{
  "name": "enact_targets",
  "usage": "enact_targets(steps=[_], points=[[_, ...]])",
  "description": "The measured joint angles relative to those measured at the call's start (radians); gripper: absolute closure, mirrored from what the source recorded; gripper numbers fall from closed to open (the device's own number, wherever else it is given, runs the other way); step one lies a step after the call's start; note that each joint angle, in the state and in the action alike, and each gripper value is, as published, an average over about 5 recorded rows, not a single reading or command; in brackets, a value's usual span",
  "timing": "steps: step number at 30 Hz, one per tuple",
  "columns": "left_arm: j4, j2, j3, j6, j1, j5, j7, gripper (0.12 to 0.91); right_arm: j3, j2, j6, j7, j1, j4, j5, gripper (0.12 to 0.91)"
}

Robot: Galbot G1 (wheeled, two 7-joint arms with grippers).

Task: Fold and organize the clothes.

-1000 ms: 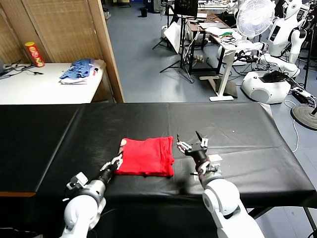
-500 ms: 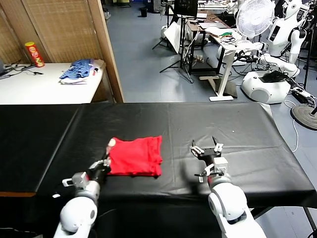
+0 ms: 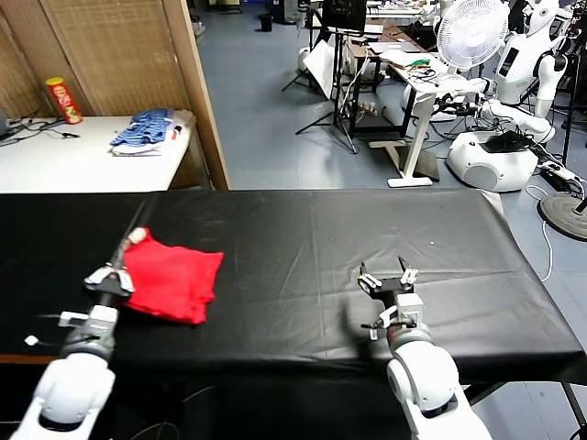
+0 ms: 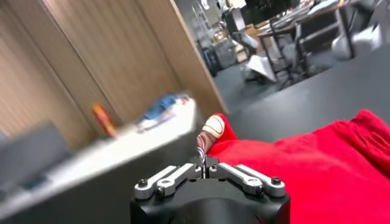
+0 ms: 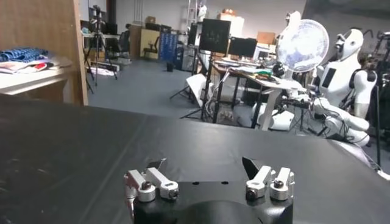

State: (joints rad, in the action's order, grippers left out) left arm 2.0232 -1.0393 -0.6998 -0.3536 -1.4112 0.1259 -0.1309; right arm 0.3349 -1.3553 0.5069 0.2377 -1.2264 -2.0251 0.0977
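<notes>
Desk (image 3: 303, 238), black-covered: fills the lower frame. Red T-shirt (image 3: 174, 280), folded: now at lower left of the frame, dragged there from the centre a second ago; judged the organizing step, folding apparently done. Right gripper (image 3: 389, 278): lower right, jaws apart, empty, idle. Left gripper (image 3: 110, 278): lower left, jaws together, clamped on the shirt's left edge.

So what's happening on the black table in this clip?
The left gripper is shut on the left edge of a folded bright red cotton T-shirt, which lies on the left part of the black table. The right gripper is open and empty over the table's right half, well away from the shirt.
</notes>
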Motion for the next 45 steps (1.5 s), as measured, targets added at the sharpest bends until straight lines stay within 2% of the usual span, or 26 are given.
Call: enact_targets(steps=[4, 9, 13, 16, 23, 27, 30, 34, 37, 39, 41, 45], points=[[0.054, 0.033, -0.019, -0.003, -0.024, 0.024, 0.0, 0.885, -0.009, -0.005, -0.001, 0.0, -0.002, 0.0, -0.009, 0.227], [0.111, 0.005, 0.041, 0.002, -0.018, -0.082, -0.015, 0.885, -0.021, -0.011, -0.003, -0.002, -0.019, -0.001, -0.026, 0.227], [0.114, -0.059, 0.155, -0.009, 0.006, -0.224, -0.034, 0.885, -0.016, -0.006, -0.006, -0.006, -0.027, -0.006, -0.024, 0.227], [0.104, -0.12, 0.248, -0.017, 0.029, -0.296, -0.039, 0.885, -0.007, 0.004, -0.015, -0.016, -0.032, -0.007, -0.017, 0.227], [0.092, -0.248, 0.4, -0.019, 0.05, -0.365, -0.049, 0.885, -0.008, 0.023, -0.028, -0.045, -0.036, -0.006, 0.016, 0.227], [0.075, -0.302, 0.446, 0.015, 0.052, -0.347, -0.018, 0.872, -0.019, 0.034, -0.033, -0.082, -0.034, -0.005, 0.047, 0.227], [0.061, -0.331, 0.469, 0.051, 0.053, -0.325, 0.024, 0.768, -0.03, 0.049, -0.022, -0.124, -0.034, -0.009, 0.084, 0.227], [0.053, -0.345, 0.491, 0.115, 0.055, -0.312, 0.078, 0.55, -0.05, 0.074, 0.021, -0.169, -0.031, -0.014, 0.159, 0.227], [0.066, -0.34, 0.491, 0.168, 0.048, -0.337, 0.116, 0.385, -0.069, 0.081, 0.053, -0.175, -0.02, -0.006, 0.228, 0.227], [0.079, -0.335, 0.484, 0.196, 0.042, -0.351, 0.13, 0.294, -0.086, 0.079, 0.073, -0.164, -0.007, 0.005, 0.28, 0.227], [0.092, -0.329, 0.475, 0.215, 0.035, -0.358, 0.132, 0.249, -0.105, 0.072, 0.093, -0.148, 0.01, 0.021, 0.338, 0.227], [0.12, -0.318, 0.452, 0.23, 0.013, -0.36, 0.129, 0.233, -0.15, 0.041, 0.128, -0.12, 0.056, 0.067, 0.472, 0.227]])
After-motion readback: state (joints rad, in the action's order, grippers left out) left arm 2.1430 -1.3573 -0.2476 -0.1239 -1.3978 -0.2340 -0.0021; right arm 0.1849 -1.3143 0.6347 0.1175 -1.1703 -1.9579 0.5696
